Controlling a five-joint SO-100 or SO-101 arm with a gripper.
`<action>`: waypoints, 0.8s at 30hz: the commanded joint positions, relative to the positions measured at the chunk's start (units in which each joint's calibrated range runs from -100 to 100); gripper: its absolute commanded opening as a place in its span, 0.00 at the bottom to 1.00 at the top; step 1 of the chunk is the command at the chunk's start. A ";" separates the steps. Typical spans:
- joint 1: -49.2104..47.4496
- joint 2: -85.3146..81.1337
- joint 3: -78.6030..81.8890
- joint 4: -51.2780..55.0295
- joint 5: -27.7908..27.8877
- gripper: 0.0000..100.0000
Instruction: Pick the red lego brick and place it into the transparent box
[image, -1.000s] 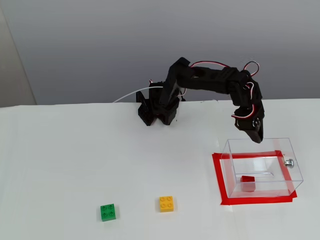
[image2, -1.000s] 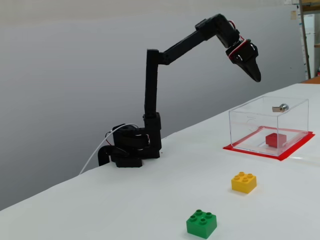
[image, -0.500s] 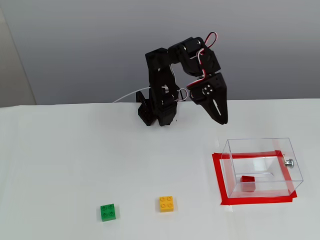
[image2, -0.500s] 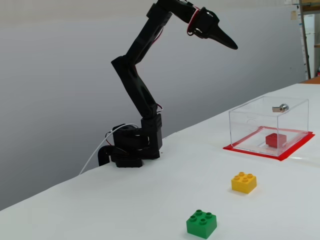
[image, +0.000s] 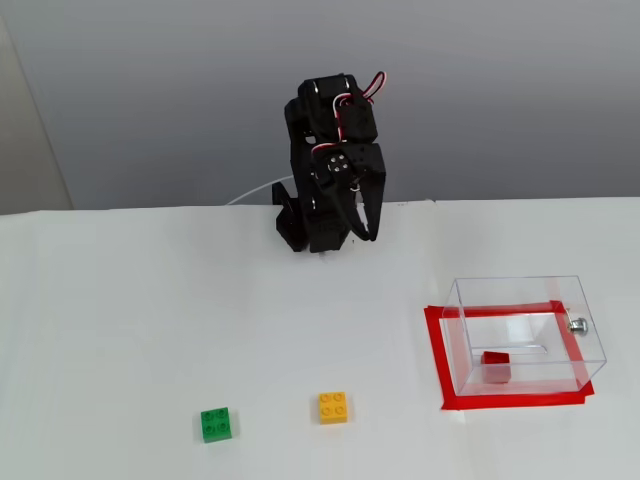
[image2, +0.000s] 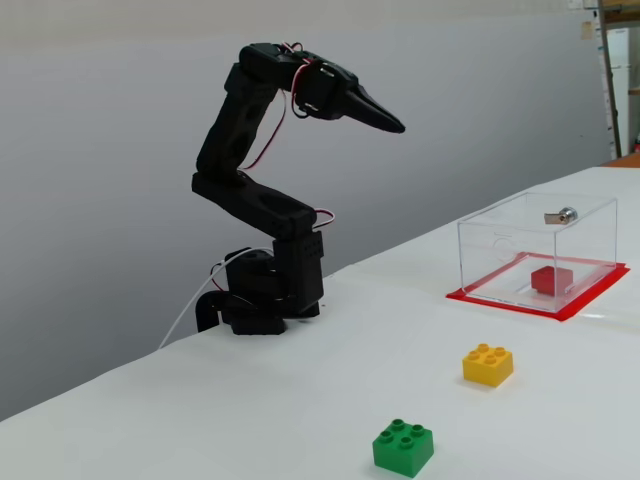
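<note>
**A:** Item one?

**B:** The red lego brick (image: 496, 366), small, square, hard plastic. It lies on the floor of the transparent box (image: 520, 291), lower right of the higher fixed view; in the side-on fixed view (image2: 551, 279) it sits near the middle of the box floor, flat, at the right of the frame.

**A:** Handling notes?

**B:** By the look of it: light, rigid, smooth-sided, a little slippery, not fragile. Best taken across two opposite flat sides, from above through the box's open top. As it lies, I'd judge it already placed.

**A:** The container?

**B:** Clear thin walls, a small silver knob (image2: 567, 214) on one side, standing within a red tape rectangle (image: 437, 360). Likely light enough to shift if knocked.

**A:** Other stock?

**B:** A yellow brick (image: 333, 407) and a green brick (image: 215, 424), lower centre and lower left on the white table (image: 120, 300), well apart from the box.

**A:** The gripper?

**B:** The gripper (image2: 395, 126) is upper centre, folded over the arm's base, far from the box. Jaws look closed to a point, nothing between them.
</note>
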 joint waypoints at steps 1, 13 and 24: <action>3.62 -3.62 3.16 -0.92 -0.23 0.02; 13.97 -23.13 27.12 -7.88 -0.33 0.02; 14.34 -34.08 48.55 -11.88 -1.58 0.02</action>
